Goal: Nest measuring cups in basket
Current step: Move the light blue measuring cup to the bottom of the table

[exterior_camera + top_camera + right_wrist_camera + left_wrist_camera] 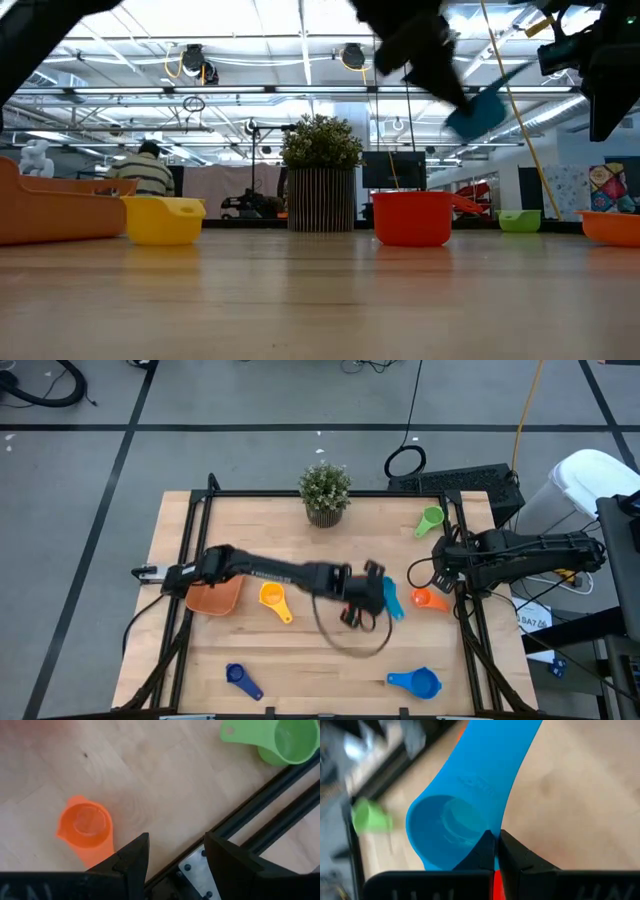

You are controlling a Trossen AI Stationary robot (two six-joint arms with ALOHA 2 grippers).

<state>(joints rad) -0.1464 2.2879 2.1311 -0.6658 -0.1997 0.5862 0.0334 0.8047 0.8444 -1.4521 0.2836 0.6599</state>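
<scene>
At the frame's centre, the left gripper (372, 596) has its jaws clamped on the light blue cup (391, 599), lifted above the worktop (330, 650). The right gripper (447, 565), at right, has its jaws open and empty near the orange cup (430, 599).

The table (300, 650) is pale wood with a smooth, faintly grained matt top, edged by dark metal rails (260, 815) bolted through a bright metal plate (195, 865). The light blue cup (470, 800), orange cup (86, 831) and green cup (280, 740) look like smooth moulded plastic with a soft sheen, as does the basket (215, 598) at the table's left side. The plant (324, 490) at the table's far edge has rough, bushy foliage in a ribbed pot (322, 198).
</scene>
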